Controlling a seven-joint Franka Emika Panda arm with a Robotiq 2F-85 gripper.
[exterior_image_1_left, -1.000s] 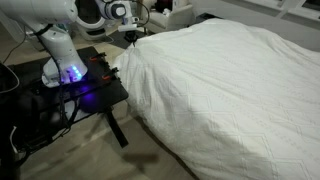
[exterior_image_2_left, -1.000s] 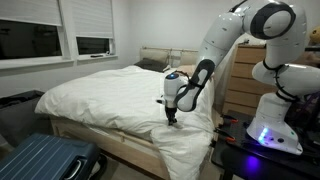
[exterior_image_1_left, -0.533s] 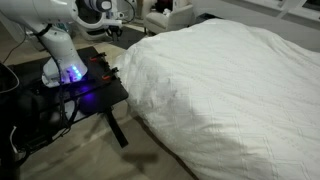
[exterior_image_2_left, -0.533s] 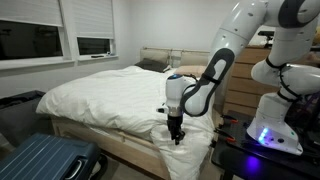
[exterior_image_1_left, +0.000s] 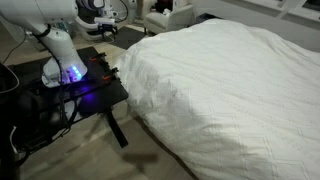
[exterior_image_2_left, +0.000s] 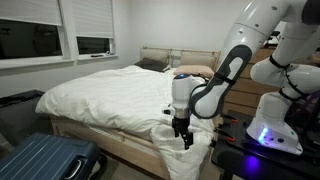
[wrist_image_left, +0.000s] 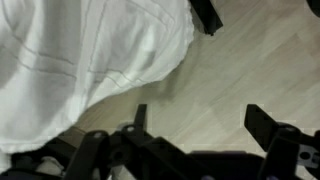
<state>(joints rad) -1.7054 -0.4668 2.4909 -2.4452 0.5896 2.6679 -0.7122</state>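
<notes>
A white duvet (exterior_image_1_left: 220, 80) covers the bed in both exterior views (exterior_image_2_left: 110, 95). My gripper (exterior_image_2_left: 183, 136) hangs just past the duvet's hanging corner, at the side of the bed nearest the robot's base. In the wrist view the gripper (wrist_image_left: 200, 120) is open, with dark fingers (wrist_image_left: 262, 122) spread wide over pale wooden floor and nothing between them. The duvet's edge (wrist_image_left: 90, 50) drapes at the upper left of that view, apart from the fingers. In an exterior view the gripper (exterior_image_1_left: 106, 28) sits near the top edge, off the bed's corner.
The robot's base (exterior_image_1_left: 70, 72) glows blue on a black stand (exterior_image_1_left: 90, 92) beside the bed. A blue suitcase (exterior_image_2_left: 45, 160) lies on the floor by the bed's foot. A wooden dresser (exterior_image_2_left: 243, 85) and pillows (exterior_image_2_left: 190, 70) are behind the arm.
The gripper went from shut on the duvet's corner to open, letting it go. It has moved up and off the bed's edge towards the robot's base.
</notes>
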